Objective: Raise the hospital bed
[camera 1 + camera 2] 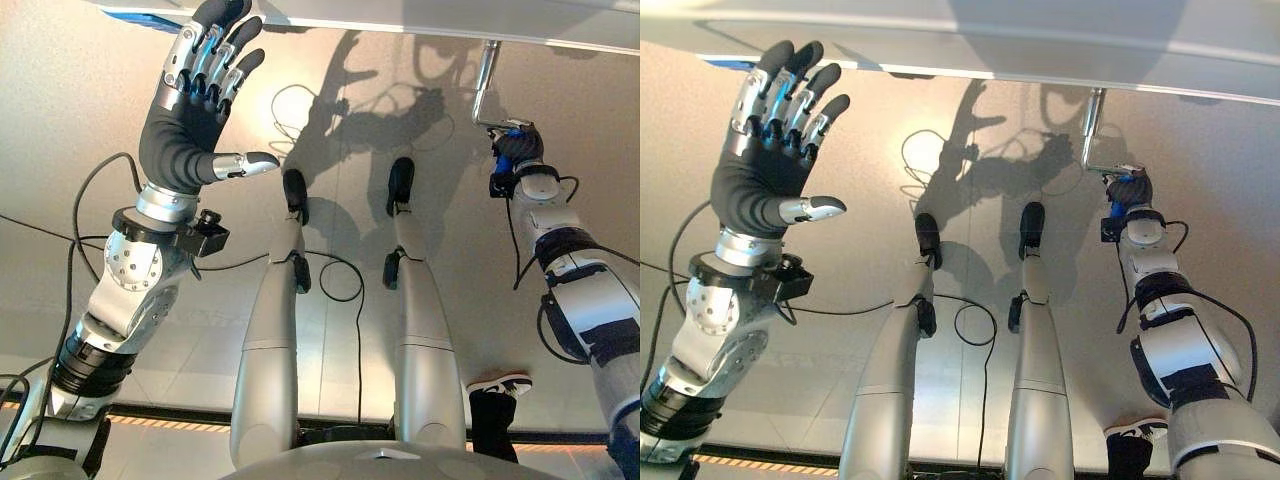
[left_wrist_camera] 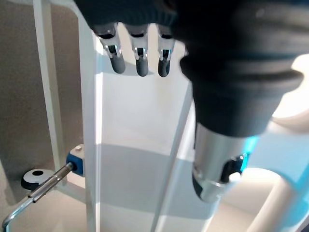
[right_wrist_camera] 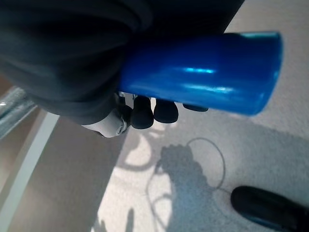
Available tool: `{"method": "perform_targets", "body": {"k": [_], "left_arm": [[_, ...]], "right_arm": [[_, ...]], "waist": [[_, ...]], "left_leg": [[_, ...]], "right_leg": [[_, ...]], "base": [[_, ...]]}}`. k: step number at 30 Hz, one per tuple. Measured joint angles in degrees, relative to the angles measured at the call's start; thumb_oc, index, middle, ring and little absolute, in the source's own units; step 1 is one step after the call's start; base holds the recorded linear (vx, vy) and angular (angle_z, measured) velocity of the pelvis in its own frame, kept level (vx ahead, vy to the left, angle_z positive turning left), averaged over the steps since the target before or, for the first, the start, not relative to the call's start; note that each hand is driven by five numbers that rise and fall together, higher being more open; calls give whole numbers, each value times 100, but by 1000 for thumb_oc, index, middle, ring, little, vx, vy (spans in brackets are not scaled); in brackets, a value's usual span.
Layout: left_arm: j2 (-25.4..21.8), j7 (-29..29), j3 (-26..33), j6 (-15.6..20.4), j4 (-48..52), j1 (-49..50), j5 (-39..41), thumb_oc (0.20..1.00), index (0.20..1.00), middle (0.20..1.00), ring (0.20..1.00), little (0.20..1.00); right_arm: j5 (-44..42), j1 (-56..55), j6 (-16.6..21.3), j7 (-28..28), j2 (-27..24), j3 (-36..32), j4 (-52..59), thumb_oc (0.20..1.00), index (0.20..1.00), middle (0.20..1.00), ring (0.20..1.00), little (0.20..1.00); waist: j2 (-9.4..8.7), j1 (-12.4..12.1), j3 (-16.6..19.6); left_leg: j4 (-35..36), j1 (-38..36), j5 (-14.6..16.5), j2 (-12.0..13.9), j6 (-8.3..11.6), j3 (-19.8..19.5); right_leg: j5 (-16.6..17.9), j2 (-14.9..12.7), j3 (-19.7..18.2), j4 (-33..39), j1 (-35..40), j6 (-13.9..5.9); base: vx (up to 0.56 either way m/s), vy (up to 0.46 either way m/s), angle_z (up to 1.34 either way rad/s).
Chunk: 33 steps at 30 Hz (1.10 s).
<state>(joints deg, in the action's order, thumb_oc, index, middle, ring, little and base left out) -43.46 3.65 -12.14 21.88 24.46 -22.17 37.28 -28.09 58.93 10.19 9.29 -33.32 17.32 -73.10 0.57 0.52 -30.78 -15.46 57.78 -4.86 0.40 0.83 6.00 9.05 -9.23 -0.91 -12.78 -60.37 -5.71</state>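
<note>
Cranking step. My right hand (image 1: 515,150) is clenched round the crank's blue grip (image 3: 203,72), at the end of the metal crank (image 1: 486,85) that runs up under the bed edge (image 1: 420,20). My left hand (image 1: 195,95) hangs released, fingers straight, by the bed edge. Next, I judge, I must turn the grip in a circle without letting it slip.
</note>
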Motion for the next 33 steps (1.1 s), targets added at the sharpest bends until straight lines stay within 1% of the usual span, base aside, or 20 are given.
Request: {"method": "perform_targets", "body": {"k": [1,3,4,6,9,15,18,20,24,28,29,31,32,33], "left_arm": [[8,-3,-18,0,-4,-37,3,1000,1000,1000,1000,1000],[118,7,-26,-2,-100,-113,5,1000,1000,1000,1000,1000],[289,29,-26,-12,-163,-185,7,1000,1000,1000,1000,1000],[467,37,-28,-13,-170,-182,7,1000,1000,1000,1000,1000],[702,111,-32,-19,-183,-168,9,1000,1000,1000,1000,1000],[864,301,-35,-30,-187,-164,22,1000,1000,1000,1000,1000],[918,357,-34,-30,-187,-164,63,1000,1000,1000,1000,1000],[947,405,-33,-30,-186,-162,63,1000,1000,1000,1000,1000],[1111,480,-35,-36,-187,-169,64,1000,1000,1000,1000,1000],[1162,522,-27,-40,-186,-176,63,1000,1000,1000,1000,1000],[1204,556,-12,-41,-195,-176,63,1000,1000,1000,1000,1000],[1210,593,-10,-41,-201,-169,63,1000,1000,1000,1000,1000],[1229,621,-10,-41,-205,-161,63,1000,1000,1000,1000,1000],[1220,639,-9,-40,-220,-156,63,1000,1000,1000,1000,1000]], "right_arm": [[-25,22,-93,1,34,-81,-11,200,200,200,200,200],[-67,69,-117,8,151,-168,-134,200,200,200,200,200],[-85,136,-187,58,208,-268,-227,200,200,200,200,200],[-88,190,-223,110,330,-368,-289,200,200,200,200,200],[-149,267,-294,247,649,-356,-345,200,200,200,200,200],[-185,297,-322,374,828,-300,-344,200,200,200,200,200],[-178,351,-397,378,921,-263,-349,200,200,200,200,200],[-125,404,-447,387,1005,-102,-347,200,200,200,200,200],[-68,470,-555,456,1135,-43,-258,200,200,200,200,200],[-83,481,-584,532,1343,304,28,200,200,200,200,200],[-183,397,-628,551,1429,601,373,200,200,200,200,200],[-264,372,-585,557,1577,727,651,200,200,200,200,200],[-330,225,-533,539,1680,878,1074,200,200,200,200,200],[-353,213,-417,547,1823,870,1183,200,200,200,200,200]], "waist": [[9,-41,-4],[38,-112,1],[47,-119,5],[59,-139,0],[83,-149,9],[154,-155,23],[166,-158,28],[180,-173,28],[232,-197,35],[250,-208,29],[253,-202,31],[260,-208,33],[261,-197,34],[265,-195,36]], "left_leg": [[1,6,-3,7,1,-6],[-4,-8,-4,0,1,-22],[-8,-12,-5,0,5,-37],[-3,-3,-16,3,22,-46],[-5,-4,-28,15,71,-106],[27,-4,-78,88,155,-188],[79,-3,-107,107,192,-201],[105,2,-123,127,211,-200],[157,3,-141,131,229,-205],[205,29,-165,136,247,-203],[214,27,-165,149,254,-202],[210,24,-157,161,269,-206],[212,14,-156,175,275,-207],[210,4,-154,179,285,-207]], "right_leg": [[-4,5,6,-10,-7,8],[-42,1,11,-120,-28,26],[-85,-2,19,-193,-56,39],[-136,0,23,-303,-121,60],[-214,6,44,-462,-180,108],[-295,64,138,-551,-208,182],[-316,87,146,-599,-260,215],[-322,110,148,-616,-290,237],[-328,123,158,-611,-314,247],[-345,146,158,-640,-374,276],[-350,158,161,-661,-385,284],[-362,174,161,-680,-388,301],[-369,181,166,-693,-389,310],[-374,187,164,-705,-387,318]], "base": [[0,0,0],[-4,10,4],[-2,14,3],[-2,13,2],[0,0,0],[-4,15,2],[-2,11,0],[0,0,0],[1,9,0],[0,0,0],[0,0,0],[0,0,0],[0,0,0],[0,0,0]]}}
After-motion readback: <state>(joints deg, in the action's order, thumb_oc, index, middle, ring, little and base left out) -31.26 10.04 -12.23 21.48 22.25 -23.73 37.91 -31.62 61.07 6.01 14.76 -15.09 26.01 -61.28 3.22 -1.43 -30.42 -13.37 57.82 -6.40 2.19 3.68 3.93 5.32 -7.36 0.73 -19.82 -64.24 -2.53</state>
